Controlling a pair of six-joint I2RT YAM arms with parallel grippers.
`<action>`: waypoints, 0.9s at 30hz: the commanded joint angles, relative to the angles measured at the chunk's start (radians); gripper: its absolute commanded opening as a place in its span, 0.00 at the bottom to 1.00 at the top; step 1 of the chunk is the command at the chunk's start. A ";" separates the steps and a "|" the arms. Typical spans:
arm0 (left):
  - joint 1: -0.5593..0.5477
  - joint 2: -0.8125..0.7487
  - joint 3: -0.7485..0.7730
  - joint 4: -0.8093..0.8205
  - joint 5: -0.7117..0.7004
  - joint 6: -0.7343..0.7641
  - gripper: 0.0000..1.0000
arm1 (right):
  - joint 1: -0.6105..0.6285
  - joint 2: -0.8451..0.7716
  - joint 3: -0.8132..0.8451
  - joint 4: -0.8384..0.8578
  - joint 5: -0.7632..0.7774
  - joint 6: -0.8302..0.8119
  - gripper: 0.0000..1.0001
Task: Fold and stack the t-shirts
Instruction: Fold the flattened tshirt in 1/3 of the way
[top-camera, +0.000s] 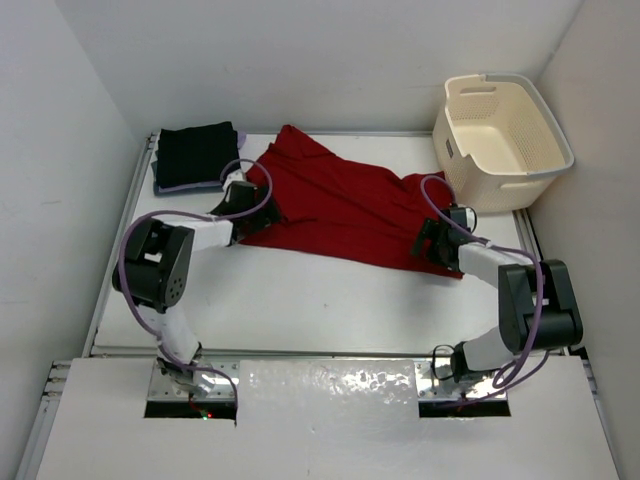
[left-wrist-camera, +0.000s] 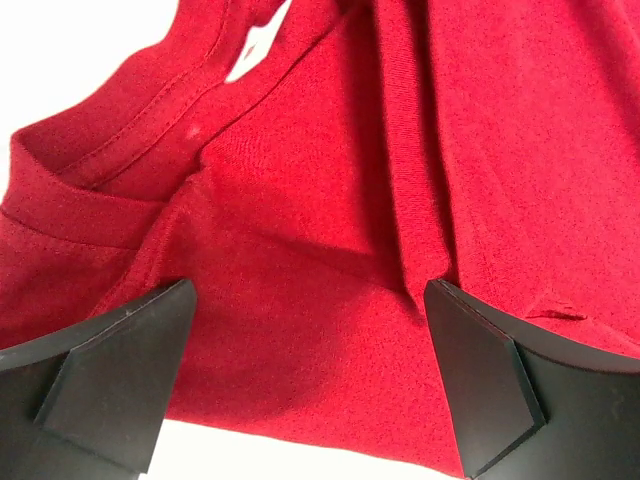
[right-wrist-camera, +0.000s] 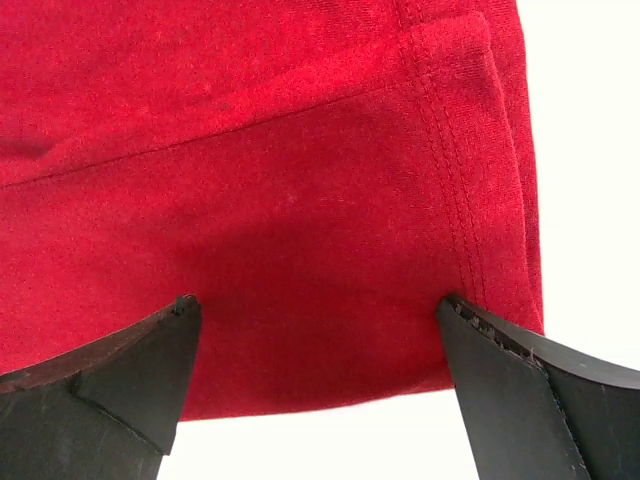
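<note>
White flat table (top-camera: 330, 300), walled on three sides. Red cotton t-shirt (top-camera: 340, 205) sprawled across the middle, running from far left to near right, creased and unfolded. Cream perforated plastic laundry basket (top-camera: 470, 150) at the far-right corner, just beside the shirt. Folded black t-shirt (top-camera: 195, 152) at the far-left corner, atop a lavender layer (top-camera: 185, 187). Left gripper (left-wrist-camera: 308, 290) over the red shirt's left edge, jaws spread wide, grasping nothing. Right gripper (right-wrist-camera: 318, 300) over the stitched near-right corner, likewise released.
</note>
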 joint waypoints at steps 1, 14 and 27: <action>0.011 -0.067 -0.101 -0.086 -0.081 -0.063 1.00 | -0.004 0.010 -0.051 -0.049 -0.014 -0.020 0.99; -0.093 -0.595 -0.423 -0.307 -0.087 -0.215 1.00 | 0.013 -0.280 -0.213 -0.176 -0.180 -0.068 0.99; -0.173 -0.445 -0.281 -0.140 -0.029 -0.117 1.00 | 0.015 -0.371 -0.160 -0.167 -0.167 -0.119 0.99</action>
